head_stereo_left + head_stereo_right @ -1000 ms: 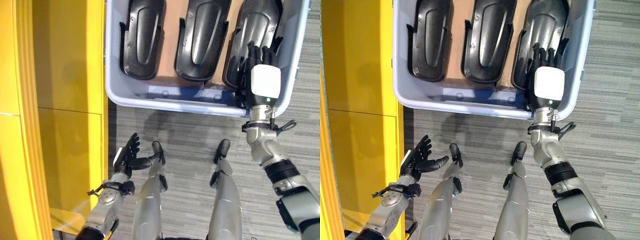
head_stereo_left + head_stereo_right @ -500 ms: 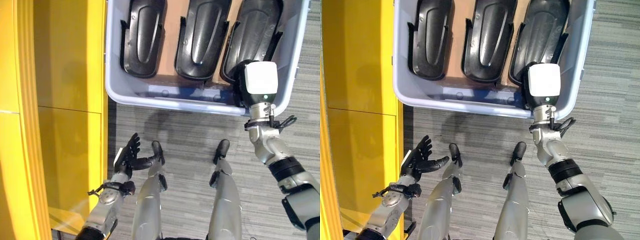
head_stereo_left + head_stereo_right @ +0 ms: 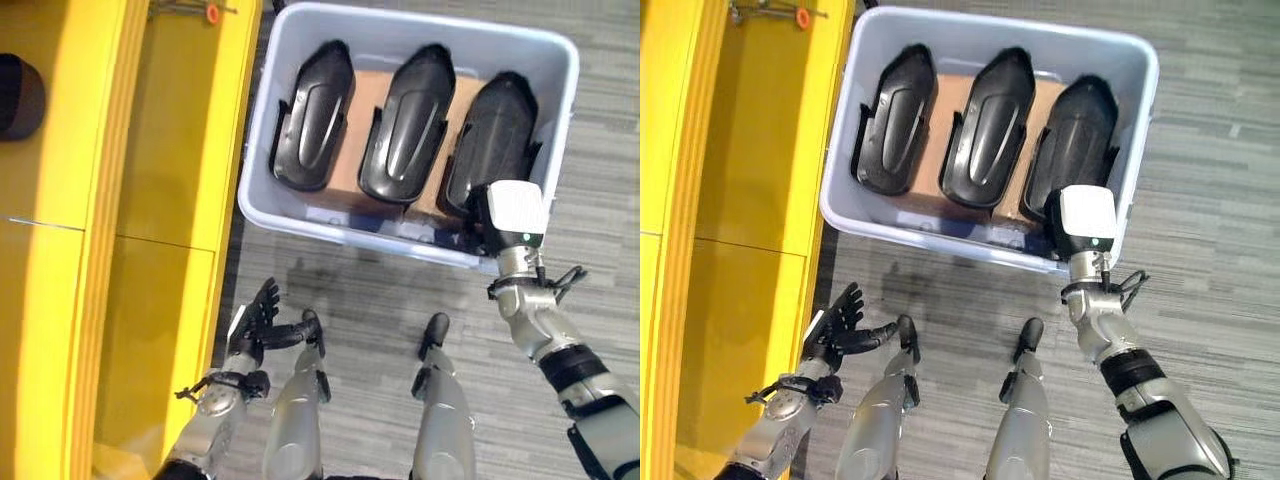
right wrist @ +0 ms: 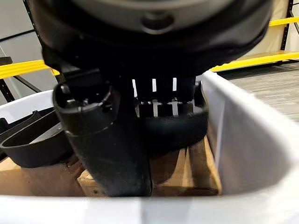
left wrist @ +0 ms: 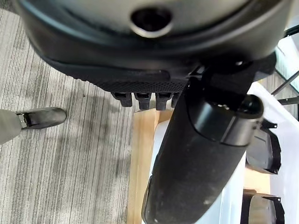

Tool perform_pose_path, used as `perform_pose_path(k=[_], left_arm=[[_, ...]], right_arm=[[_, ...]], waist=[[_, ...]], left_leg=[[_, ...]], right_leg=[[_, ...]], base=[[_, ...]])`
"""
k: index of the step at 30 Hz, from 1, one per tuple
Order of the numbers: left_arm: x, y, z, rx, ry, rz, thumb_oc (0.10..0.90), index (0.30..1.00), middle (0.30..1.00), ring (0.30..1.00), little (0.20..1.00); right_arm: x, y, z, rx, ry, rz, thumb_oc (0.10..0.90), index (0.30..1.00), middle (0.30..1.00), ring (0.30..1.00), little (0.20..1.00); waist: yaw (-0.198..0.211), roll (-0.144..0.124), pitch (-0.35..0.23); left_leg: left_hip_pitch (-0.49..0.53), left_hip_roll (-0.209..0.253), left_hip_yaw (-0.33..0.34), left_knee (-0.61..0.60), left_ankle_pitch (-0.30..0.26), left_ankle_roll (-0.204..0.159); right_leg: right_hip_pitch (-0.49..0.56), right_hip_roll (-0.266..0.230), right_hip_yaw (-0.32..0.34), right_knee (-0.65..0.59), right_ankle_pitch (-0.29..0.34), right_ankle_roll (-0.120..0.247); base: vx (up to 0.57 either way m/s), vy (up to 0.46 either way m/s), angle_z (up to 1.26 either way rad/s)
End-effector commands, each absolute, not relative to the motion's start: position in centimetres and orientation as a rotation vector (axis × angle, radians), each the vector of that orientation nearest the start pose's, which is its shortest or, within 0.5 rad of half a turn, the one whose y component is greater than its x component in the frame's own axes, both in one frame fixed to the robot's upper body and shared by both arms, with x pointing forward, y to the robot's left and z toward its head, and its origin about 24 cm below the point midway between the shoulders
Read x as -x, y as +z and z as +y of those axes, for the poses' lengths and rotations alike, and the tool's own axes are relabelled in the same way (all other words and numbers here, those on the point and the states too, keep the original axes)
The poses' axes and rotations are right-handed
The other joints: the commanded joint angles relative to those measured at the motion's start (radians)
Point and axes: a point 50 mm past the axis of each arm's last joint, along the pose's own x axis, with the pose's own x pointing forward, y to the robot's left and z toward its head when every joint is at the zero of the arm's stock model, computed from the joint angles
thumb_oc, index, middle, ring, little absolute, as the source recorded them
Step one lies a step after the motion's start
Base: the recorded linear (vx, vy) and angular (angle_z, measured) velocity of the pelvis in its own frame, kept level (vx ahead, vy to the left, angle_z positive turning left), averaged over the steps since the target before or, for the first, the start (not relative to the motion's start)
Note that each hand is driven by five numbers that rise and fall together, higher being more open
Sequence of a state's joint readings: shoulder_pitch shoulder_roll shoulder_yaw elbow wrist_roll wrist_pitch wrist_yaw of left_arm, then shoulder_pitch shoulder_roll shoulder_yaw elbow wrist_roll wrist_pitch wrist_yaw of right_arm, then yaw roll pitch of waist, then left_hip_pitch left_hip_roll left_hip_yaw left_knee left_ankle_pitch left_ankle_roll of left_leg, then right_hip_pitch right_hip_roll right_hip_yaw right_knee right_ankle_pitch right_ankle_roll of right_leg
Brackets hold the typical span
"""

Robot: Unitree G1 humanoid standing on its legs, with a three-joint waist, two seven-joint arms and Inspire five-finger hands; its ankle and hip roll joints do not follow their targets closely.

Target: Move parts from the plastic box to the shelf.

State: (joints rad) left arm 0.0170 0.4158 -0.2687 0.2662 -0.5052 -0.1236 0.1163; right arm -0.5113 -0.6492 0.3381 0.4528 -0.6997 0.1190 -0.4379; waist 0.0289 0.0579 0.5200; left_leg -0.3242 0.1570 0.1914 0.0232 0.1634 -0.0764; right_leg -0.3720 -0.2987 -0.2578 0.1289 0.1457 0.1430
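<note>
A pale blue plastic box (image 3: 335, 224) stands on the floor and holds three black moulded parts side by side: left (image 3: 312, 115), middle (image 3: 408, 120), right (image 3: 500, 130). My right hand (image 3: 515, 208), with a white cover on its back, is nearly level inside the box's near right corner. In the right wrist view its fingers (image 4: 163, 88) are closing around the near end of the right part (image 4: 177, 133), with the thumb (image 4: 107, 140) beside it. My left hand (image 3: 255, 320) hangs low by the yellow shelf (image 3: 150, 200), open and holding nothing.
A brown board (image 3: 350, 150) lines the box bottom under the parts. A dark rounded object (image 3: 15, 95) lies on the shelf at far left, with a small orange item (image 3: 211, 13) well to its right. Grey striped carpet (image 3: 380, 300) lies between box and shelf.
The camera has tilted, so the box now sits lower in view. My right hand has gone from lying open over the right part to closing its fingers on its near end. Left hand unchanged.
</note>
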Motion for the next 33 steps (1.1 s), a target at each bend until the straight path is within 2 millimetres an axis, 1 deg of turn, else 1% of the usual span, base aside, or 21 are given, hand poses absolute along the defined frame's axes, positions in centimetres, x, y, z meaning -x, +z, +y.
perform_pose_path(k=[1,4,5,6,7,8,10,11,14,15,18,19,22,23,24,26,29,32,33], left_arm=[[-21.9,-1.3,21.5,0.012,0.006,0.240,0.900,1.000,1.000,1.000,1.000],[-21.5,-1.6,21.7,0.008,0.007,0.256,0.900,1.000,1.000,1.000,1.000],[-21.5,-1.6,21.7,0.007,0.006,0.257,0.900,1.000,1.000,1.000,1.000],[-21.4,-1.8,21.9,0.002,0.012,0.267,0.900,1.000,1.000,1.000,1.000],[-21.4,-1.8,21.9,0.002,0.011,0.267,0.900,1.000,1.000,1.000,1.000],[-21.0,-2.1,22.2,0.001,0.019,0.287,0.900,1.000,1.000,1.000,1.000],[-20.6,-2.5,22.6,-0.008,0.030,0.309,0.900,1.000,1.000,1.000,1.000],[-20.1,-2.8,22.8,-0.008,0.032,0.325,0.900,1.000,1.000,1.000,1.000],[-19.5,-3.3,22.9,-0.012,0.030,0.350,0.900,1.000,1.000,1.000,1.000],[-19.5,-3.3,22.9,-0.012,0.030,0.351,0.900,1.000,1.000,1.000,1.000],[-19.0,-3.7,23.1,-0.010,0.036,0.374,0.900,1.000,1.000,1.000,1.000],[-18.8,-3.9,23.1,-0.007,0.039,0.381,0.900,1.000,1.000,1.000,1.000],[-17.9,-4.6,23.2,0.005,0.054,0.418,0.900,1.000,1.000,1.000,1.000],[-17.9,-4.6,23.2,0.006,0.054,0.418,0.900,1.000,1.000,1.000,1.000],[-17.7,-4.8,23.0,0.007,0.050,0.429,0.900,1.000,1.000,1.000,1.000],[-17.7,-5.0,22.9,0.010,0.050,0.433,0.900,1.000,1.000,1.000,1.000],[-17.8,-4.9,22.5,0.030,0.053,0.426,0.900,1.000,1.000,1.000,1.000],[-17.9,-4.7,22.3,0.033,0.050,0.414,0.900,1.000,1.000,1.000,1.000],[-18.0,-4.7,22.4,0.042,0.064,0.409,0.900,1.000,1.000,1.000,1.000]], right_arm=[[-32.3,13.3,-24.7,1.418,-0.355,-0.361,0.400,0.300,0.300,0.300,0.300],[-31.4,13.8,-24.8,1.388,-0.363,-0.398,0.400,0.300,0.300,0.300,0.300],[-31.4,13.8,-24.9,1.388,-0.364,-0.397,0.400,0.300,0.300,0.300,0.300],[-31.0,14.5,-24.8,1.379,-0.368,-0.432,0.400,0.300,0.300,0.300,0.300],[-31.0,14.5,-24.8,1.379,-0.368,-0.431,0.400,0.300,0.300,0.300,0.300],[-30.5,15.0,-24.6,1.373,-0.359,-0.466,0.400,0.300,0.300,0.300,0.300],[-30.1,16.1,-24.4,1.379,-0.356,-0.518,0.400,0.300,0.300,0.300,0.300],[-29.9,16.9,-24.1,1.385,-0.345,-0.561,0.400,0.300,0.300,0.300,0.300],[-29.5,18.0,-23.6,1.394,-0.324,-0.615,0.400,0.300,0.300,0.300,0.300],[-29.4,18.0,-23.6,1.394,-0.322,-0.614,0.400,0.300,0.300,0.300,0.300],[-28.8,19.2,-23.0,1.402,-0.300,-0.680,0.400,0.300,0.300,0.300,0.300],[-28.6,19.3,-22.9,1.407,-0.291,-0.687,0.400,0.300,0.300,0.300,0.300],[-28.1,20.7,-21.9,1.455,-0.245,-0.763,0.400,0.300,0.300,0.300,0.300],[-28.1,20.7,-21.9,1.456,-0.245,-0.763,0.400,0.300,0.300,0.300,0.300],[-28.0,21.1,-21.5,1.466,-0.230,-0.787,0.400,0.300,0.300,0.300,0.300],[-28.0,21.3,-21.3,1.468,-0.228,-0.797,0.400,0.300,0.300,0.300,0.300],[-27.8,22.0,-20.5,1.462,-0.213,-0.844,0.400,0.300,0.300,0.300,0.300],[-28.0,22.1,-20.0,1.462,-0.192,-0.853,0.400,0.300,0.300,0.300,0.300],[-28.0,22.1,-19.6,1.451,-0.180,-0.862,0.400,0.300,0.300,0.300,0.300]], waist=[[-0.002,-0.040,-0.105],[-0.003,-0.050,-0.138],[-0.003,-0.052,-0.139],[-0.005,-0.058,-0.156],[-0.005,-0.058,-0.156],[-0.010,-0.067,-0.184],[-0.010,-0.076,-0.206],[-0.012,-0.085,-0.235],[-0.012,-0.095,-0.274],[-0.012,-0.095,-0.274],[-0.013,-0.102,-0.314],[-0.013,-0.103,-0.325],[-0.012,-0.108,-0.388],[-0.012,-0.109,-0.388],[-0.012,-0.112,-0.413],[-0.012,-0.112,-0.421],[-0.010,-0.110,-0.460],[-0.008,-0.108,-0.465],[-0.008,-0.108,-0.468]], left_leg=[[0.059,0.082,-0.030,0.063,-0.127,-0.066],[0.099,0.084,-0.028,0.049,-0.130,-0.065],[0.096,0.082,-0.028,0.046,-0.124,-0.063],[0.117,0.086,-0.023,0.041,-0.125,-0.065],[0.117,0.086,-0.023,0.039,-0.123,-0.065],[0.145,0.087,-0.018,0.029,-0.125,-0.063],[0.171,0.088,-0.010,0.017,-0.125,-0.062],[0.188,0.089,-0.003,0.004,-0.123,-0.062],[0.219,0.090,0.010,-0.019,-0.118,-0.061],[0.221,0.090,0.010,-0.021,-0.118,-0.061],[0.250,0.093,0.021,-0.036,-0.117,-0.061],[0.260,0.093,0.023,-0.041,-0.118,-0.061],[0.313,0.093,0.042,-0.070,-0.122,-0.059],[0.311,0.091,0.042,-0.074,-0.116,-0.058],[0.328,0.089,0.047,-0.084,-0.114,-0.056],[0.338,0.088,0.051,-0.092,-0.112,-0.056],[0.369,0.083,0.051,-0.097,-0.118,-0.050],[0.382,0.080,0.048,-0.096,-0.123,-0.046],[0.387,0.082,0.042,-0.093,-0.124,-0.046]], right_leg=[[0.029,-0.032,-0.006,0.001,0.005,0.047],[0.070,-0.031,-0.010,-0.012,0.001,0.051],[0.069,-0.033,-0.010,-0.017,0.007,0.050],[0.091,-0.031,-0.014,-0.025,0.004,0.051],[0.091,-0.031,-0.014,-0.026,0.005,0.051],[0.117,-0.028,-0.015,-0.039,0.004,0.054],[0.138,-0.023,-0.015,-0.053,0.006,0.056],[0.150,-0.021,-0.014,-0.066,0.008,0.058],[0.171,-0.018,-0.013,-0.080,0.012,0.063],[0.173,-0.018,-0.013,-0.081,0.013,0.063],[0.201,-0.015,-0.017,-0.094,0.012,0.067],[0.209,-0.013,-0.019,-0.101,0.014,0.068],[0.250,-0.003,-0.022,-0.123,0.013,0.073],[0.248,-0.005,-0.022,-0.126,0.018,0.071],[0.261,-0.002,-0.024,-0.132,0.018,0.072],[0.269,0.000,-0.023,-0.137,0.018,0.072],[0.296,0.000,-0.024,-0.123,0.000,0.071],[0.305,-0.001,-0.024,-0.101,-0.017,0.068],[0.317,0.001,-0.024,-0.085,-0.034,0.065]], base=[[0.07,0.016,0.05],[0.05,0.012,-0.04],[0.00,0.000,0.00],[0.00,0.000,0.00],[0.06,0.023,-0.01],[0.07,0.011,-0.02],[0.07,0.009,-0.07],[0.06,0.008,-0.14],[0.04,0.006,-0.16],[0.03,0.003,-0.14],[0.04,0.006,-0.03],[0.06,0.020,0.01],[0.07,0.023,-0.09],[0.05,0.027,-0.07],[0.00,0.000,0.00],[0.00,0.000,0.00],[0.01,0.003,-0.01],[0.00,-0.005,0.01],[-0.01,-0.028,0.08]])
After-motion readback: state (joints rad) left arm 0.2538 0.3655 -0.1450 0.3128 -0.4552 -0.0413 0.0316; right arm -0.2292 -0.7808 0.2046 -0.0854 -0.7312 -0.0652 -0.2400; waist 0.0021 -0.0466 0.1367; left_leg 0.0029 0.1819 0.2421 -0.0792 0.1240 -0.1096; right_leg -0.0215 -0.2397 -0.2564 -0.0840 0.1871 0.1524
